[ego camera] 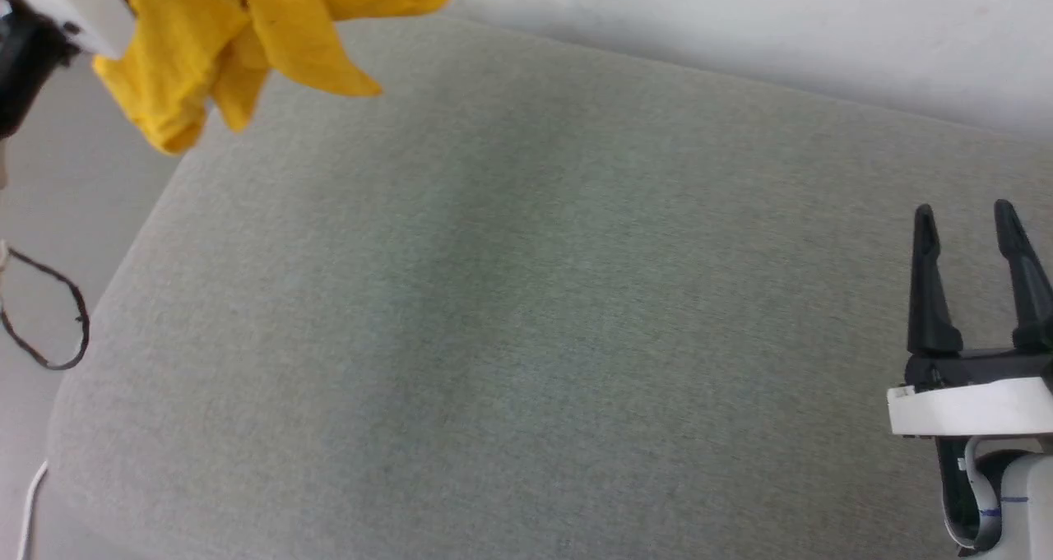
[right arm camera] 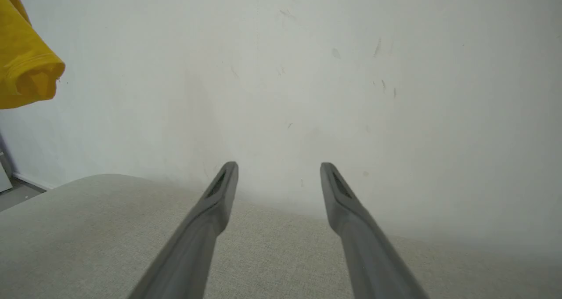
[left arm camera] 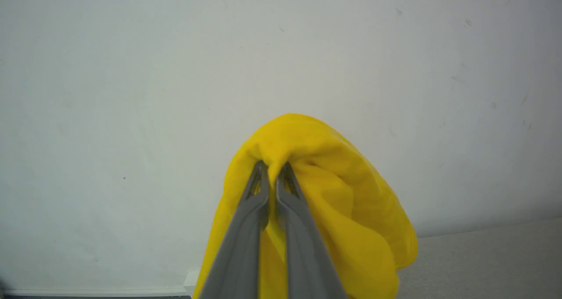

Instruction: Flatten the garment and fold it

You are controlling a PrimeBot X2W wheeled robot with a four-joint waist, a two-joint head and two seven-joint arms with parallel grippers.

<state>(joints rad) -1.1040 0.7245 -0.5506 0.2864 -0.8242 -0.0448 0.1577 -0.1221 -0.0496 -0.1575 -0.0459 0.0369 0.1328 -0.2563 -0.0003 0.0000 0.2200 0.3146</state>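
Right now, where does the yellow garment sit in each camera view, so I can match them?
Head view: garment at the top left, hanging bunched over the far left corner of the grey cushion.
Left wrist view: garment at lower centre, pinched by the shut left gripper.
Right wrist view: garment at the upper left edge, a hemmed end.
Shared landmark: the grey cushion meeting the white wall.
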